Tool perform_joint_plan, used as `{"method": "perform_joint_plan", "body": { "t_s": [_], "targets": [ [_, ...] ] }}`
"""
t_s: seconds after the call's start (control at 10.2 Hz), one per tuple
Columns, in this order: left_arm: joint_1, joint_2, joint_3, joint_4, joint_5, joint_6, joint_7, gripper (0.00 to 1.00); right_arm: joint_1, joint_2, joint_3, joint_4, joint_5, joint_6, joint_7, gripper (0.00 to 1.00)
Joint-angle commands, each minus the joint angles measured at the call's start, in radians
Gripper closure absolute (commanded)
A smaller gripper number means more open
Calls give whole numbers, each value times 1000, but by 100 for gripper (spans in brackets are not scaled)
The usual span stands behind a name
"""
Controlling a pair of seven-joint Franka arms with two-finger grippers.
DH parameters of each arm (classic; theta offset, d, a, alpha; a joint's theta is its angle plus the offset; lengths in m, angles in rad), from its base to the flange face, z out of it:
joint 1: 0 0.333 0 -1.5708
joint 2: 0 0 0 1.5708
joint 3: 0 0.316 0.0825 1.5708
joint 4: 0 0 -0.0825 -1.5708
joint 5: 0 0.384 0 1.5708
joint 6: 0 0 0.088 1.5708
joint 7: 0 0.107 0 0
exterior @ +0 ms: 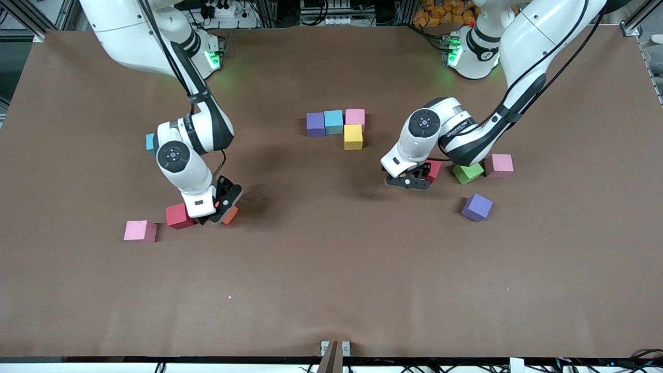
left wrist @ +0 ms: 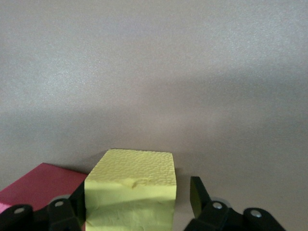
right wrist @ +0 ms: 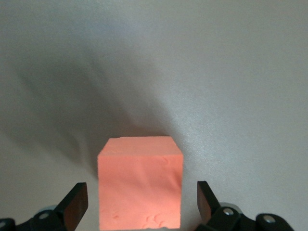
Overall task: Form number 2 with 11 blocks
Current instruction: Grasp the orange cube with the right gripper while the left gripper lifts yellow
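Pink block (exterior: 140,231) and red block (exterior: 179,216) sit toward the right arm's end of the worktop (exterior: 331,290). Right gripper (exterior: 221,207) low beside them, fingers apart astride the orange block (right wrist: 140,182). Mid-worktop: purple (exterior: 315,124), blue (exterior: 333,122) and pink (exterior: 355,117) blocks abut in a row, a yellow one (exterior: 353,137) below the pink. Left gripper (exterior: 410,181) low, fingers apart around a yellow block (left wrist: 131,190), red block (left wrist: 41,185) alongside; green cube (exterior: 467,172), pink (exterior: 499,166) and purple (exterior: 477,207) blocks near.
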Motion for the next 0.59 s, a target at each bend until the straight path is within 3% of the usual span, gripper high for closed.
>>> {"method": "perform_joint_plan", "body": {
  "t_s": [0.0, 0.29, 0.49],
  "targets": [
    [34, -42, -14, -38, 7, -5, -15, 32, -19, -5, 15, -48, -13, 67, -11, 0],
    [97, -48, -84, -40, 7, -54, -15, 61, -19, 2, 15, -61, -12, 98, -8, 0],
    [140, -45, -136, -30, 5, -62, -22, 68, -17, 2, 16, -61, -12, 98, 1, 0]
  ]
}}
